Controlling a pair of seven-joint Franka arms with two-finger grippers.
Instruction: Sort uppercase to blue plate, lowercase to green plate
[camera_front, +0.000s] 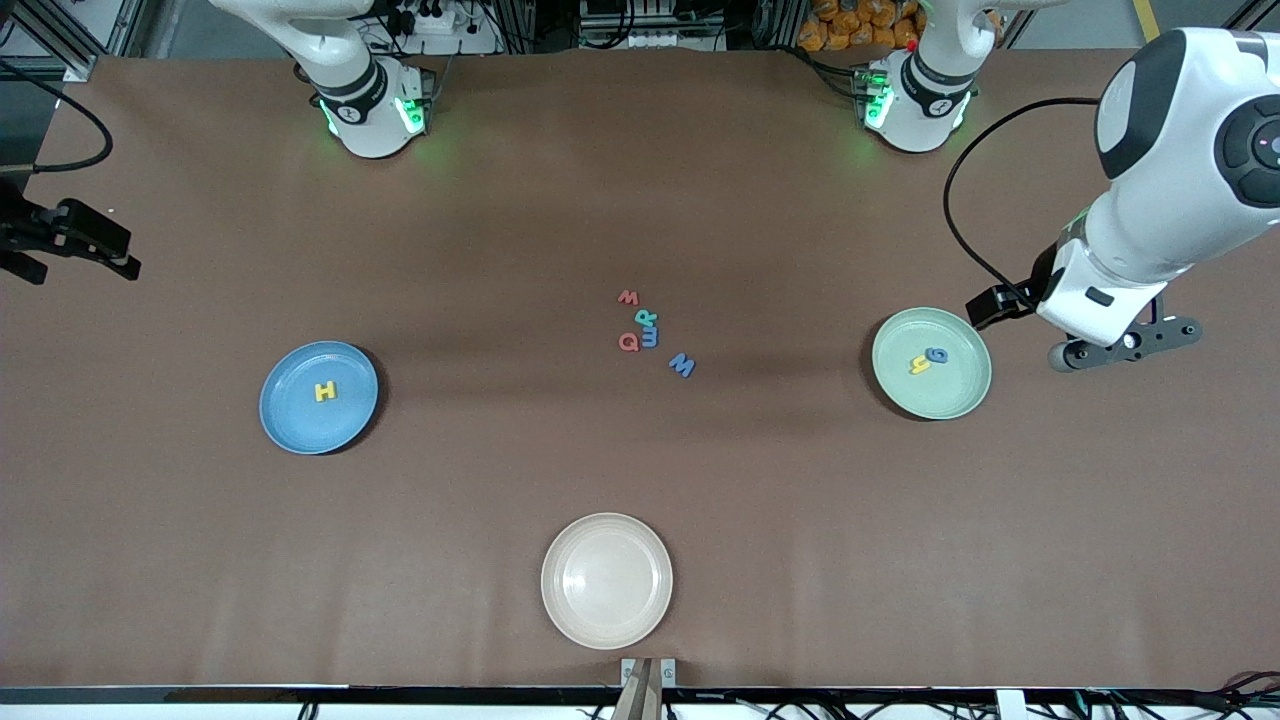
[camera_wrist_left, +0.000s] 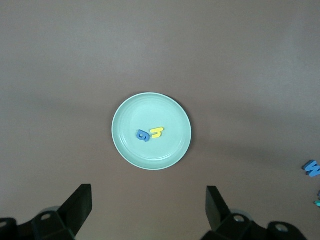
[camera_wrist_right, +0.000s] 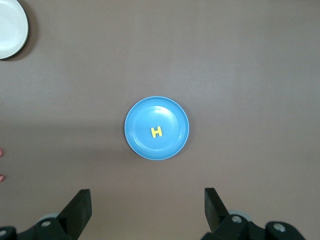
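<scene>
Front view: yellow foam capital H (camera_front: 326, 392) is lodged on round blue plastic plate (camera_front: 318, 397); five foam letters (camera_front: 650, 330) are left mid-table.

Left wrist view: left gripper (camera_wrist_left: 148, 209), spread empty, is held above mint-green plastic plate (camera_wrist_left: 151, 131).

Right wrist view: right gripper (camera_wrist_right: 147, 211), likewise spread empty, is held above the blue plate. A fresh pick from the cluster is judged next.
</scene>
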